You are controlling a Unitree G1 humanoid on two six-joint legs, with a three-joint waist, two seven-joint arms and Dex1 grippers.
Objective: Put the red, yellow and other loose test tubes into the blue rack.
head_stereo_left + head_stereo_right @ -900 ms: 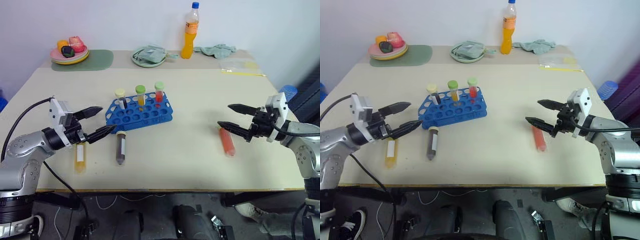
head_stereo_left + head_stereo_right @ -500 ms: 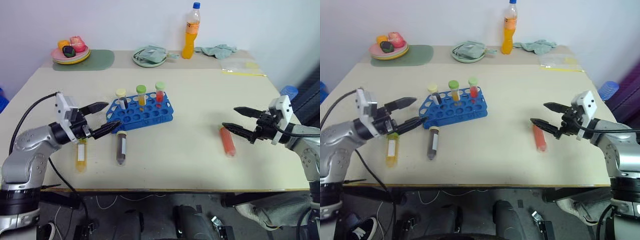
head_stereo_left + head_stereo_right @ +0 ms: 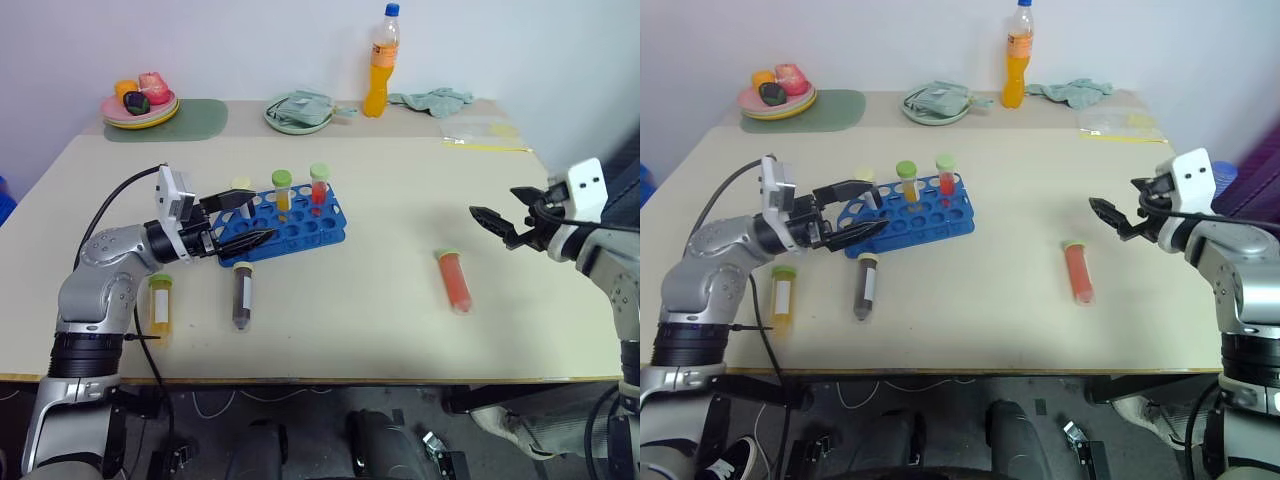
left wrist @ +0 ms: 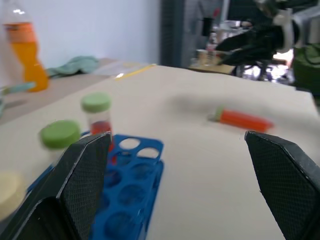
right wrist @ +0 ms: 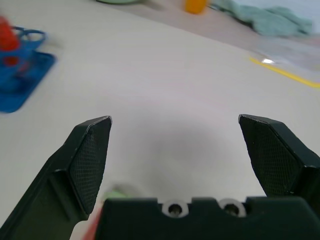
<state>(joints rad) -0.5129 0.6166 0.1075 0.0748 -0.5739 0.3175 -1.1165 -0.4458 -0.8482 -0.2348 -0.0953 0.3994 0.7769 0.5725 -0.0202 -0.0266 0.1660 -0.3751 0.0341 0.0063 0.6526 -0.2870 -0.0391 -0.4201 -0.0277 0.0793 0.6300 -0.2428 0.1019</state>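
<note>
Both grippers are spread wide and carry nothing: the left gripper (image 3: pixel 240 217) hovers over the near-left end of the blue rack (image 3: pixel 290 230), and the right gripper (image 3: pixel 505 217) hangs in the air toward three o'clock of the table (image 3: pixel 400 180), well apart from any tube. Three capped tubes already stand upright in the rack's far row. Three loose ones lie flat on the tabletop: the red tube (image 3: pixel 454 281) with a green cap at about four o'clock from the rack, well off to the right; the dark grey tube (image 3: pixel 241 295) with a pale cap just beside the rack at its six o'clock; and the yellow tube (image 3: pixel 160 303) at about eight o'clock, near the left arm. Judging by their look, these are small, light, stiff plastic tubes with smooth round walls, so they will likely roll or squirt sideways if nudged or pinched off-centre. The safest hold seems to be across the barrel just below the cap, fingers square to the tube's length, leaving the rounded bottom free to drop into a hole. Squeezing hard is probably unnecessary, but a slack pinch risks the tube swinging as it is tipped upright.
</note>
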